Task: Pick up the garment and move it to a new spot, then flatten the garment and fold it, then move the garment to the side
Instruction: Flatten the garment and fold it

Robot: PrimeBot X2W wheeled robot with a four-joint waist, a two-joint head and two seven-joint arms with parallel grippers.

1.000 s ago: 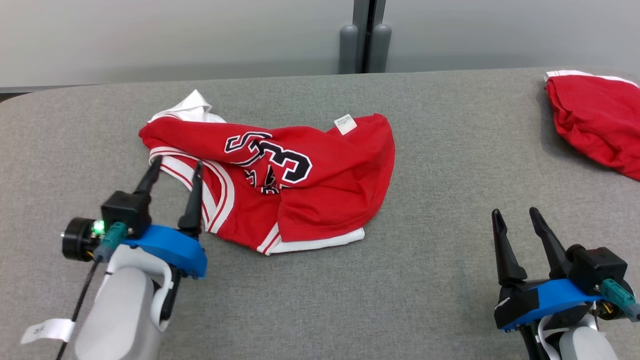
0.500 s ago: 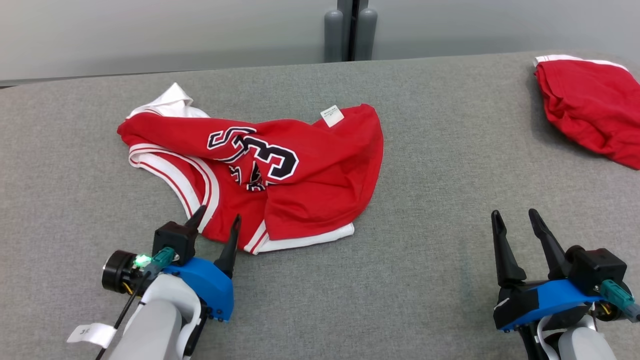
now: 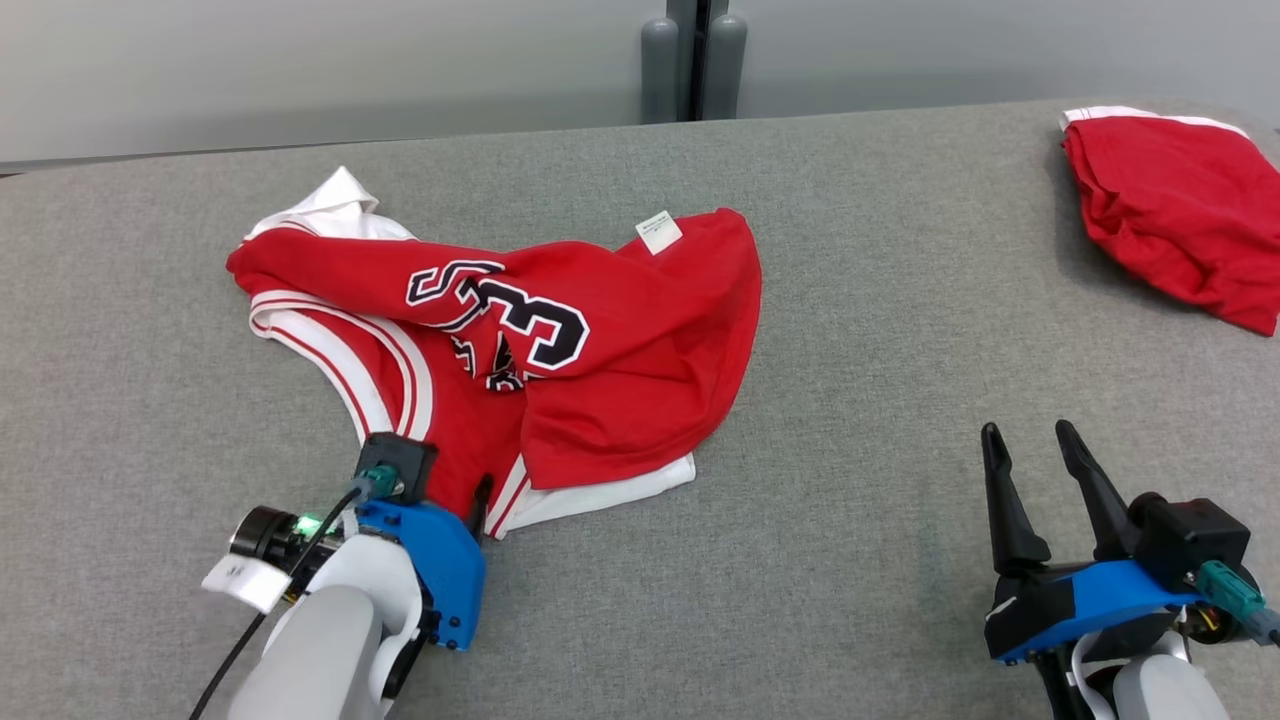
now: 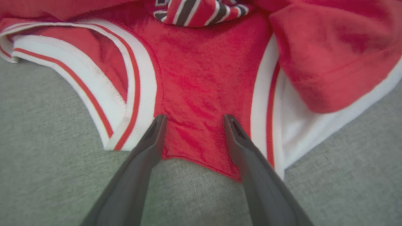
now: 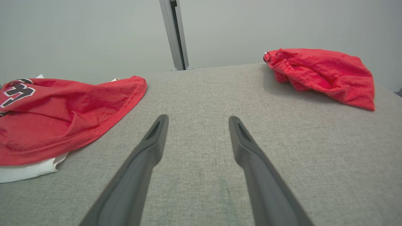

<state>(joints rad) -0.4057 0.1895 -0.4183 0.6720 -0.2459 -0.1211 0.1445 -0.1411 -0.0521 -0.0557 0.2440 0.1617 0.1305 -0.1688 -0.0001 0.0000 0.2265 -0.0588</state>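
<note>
Grey bench (image 3: pixel 880 330) carries the crumpled red garment (image 3: pixel 620 390), left of centre. Our left tool (image 4: pixel 193 118) straddles its near hem (image 4: pixel 196 158), jaws apart (right tool (image 3: pixel 1025 432) open too, idle). Pickup step: next we must pinch and lift.

Head high, wrists low, garment (image 3: pixel 620 400) shared

the garment (image 3: pixel 640 390) is a red sleeveless jersey with white-and-red striped trim (image 3: pixel 405 375) round its openings and a black, white-edged number 3 (image 3: pixel 545 325) on it. it lies crumpled and folded over itself, left of centre in the head view, on the grey desk (image 3: pixel 850 560). a small white label (image 3: pixel 658 232) shows at its upper edge, and white fabric (image 3: pixel 600 492) peeps from under its lower edge.
</note>
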